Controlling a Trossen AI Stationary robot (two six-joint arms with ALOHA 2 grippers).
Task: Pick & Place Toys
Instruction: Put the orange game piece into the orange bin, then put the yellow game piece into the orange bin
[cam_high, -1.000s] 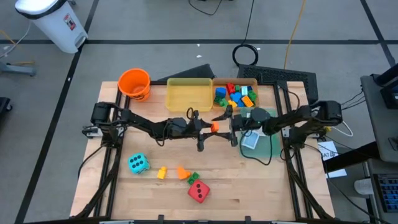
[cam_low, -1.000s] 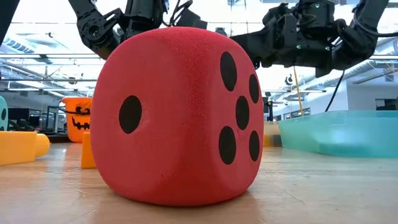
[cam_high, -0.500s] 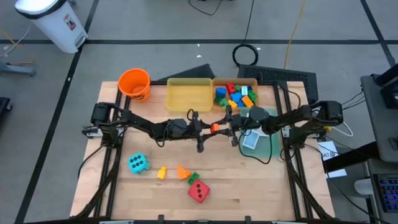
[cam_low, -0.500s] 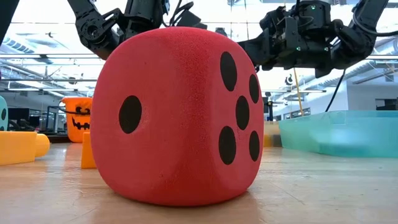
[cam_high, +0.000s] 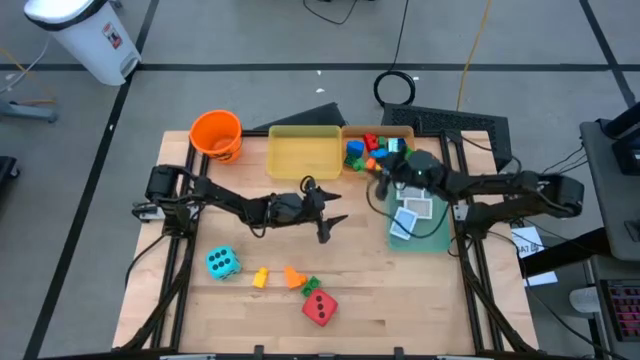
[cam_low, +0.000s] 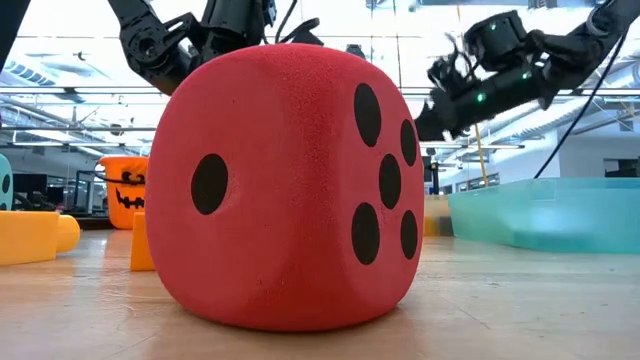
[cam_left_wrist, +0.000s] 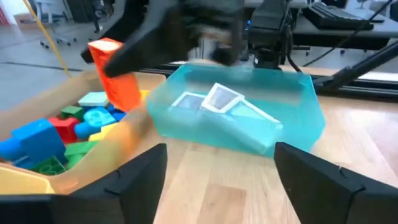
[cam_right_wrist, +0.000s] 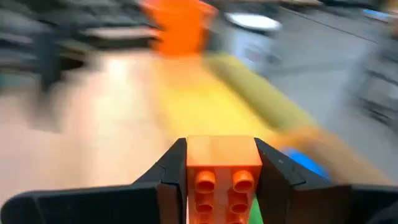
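Writing: none readable; orange bucket (cam_high: 216, 134) at table's 11 o'clock corner carries a black jack-o'-lantern face (cam_low: 131, 186), no text.
Cyan die (cam_high: 222, 263): soft cube, dark pips, near the 7 o'clock edge, well apart from the others.
Yellow brick (cam_high: 260, 277): small, just at 3 o'clock of the cyan die.
Loose orange brick (cam_high: 293, 275): between the yellow brick and a green brick (cam_high: 310, 286); the green one looks to touch the red die's 11 o'clock corner.
Red die (cam_high: 320, 307): soft foam, black pips, close to the 6 o'clock edge; fills most of the low view.
Left gripper (cam_high: 330, 222): table centre, fingers (cam_left_wrist: 134, 180) spread, nothing between them; bare wood all round it.
Yellow tray (cam_high: 303, 152): 12 o'clock edge, inside looks bare.
Held orange brick (cam_right_wrist: 220, 173): studded, pinched between the right gripper's fingers (cam_right_wrist: 166, 172); shows upright in the left wrist view (cam_left_wrist: 115, 72).
Right gripper (cam_high: 384, 177): pressed on that brick, at the 6 o'clock rim of the brick tray.
Brick tray (cam_high: 408, 132): just at 3 o'clock of the yellow tray; blue, green, red, yellow bricks (cam_high: 366, 150) piled in it.
Cyan tray (cam_high: 437, 236): at 6 o'clock of the brick tray, holds white cards (cam_high: 412, 213); faces unreadable.
Room: wide bare strip of wood along mid-table from 9 o'clock edge to centre.
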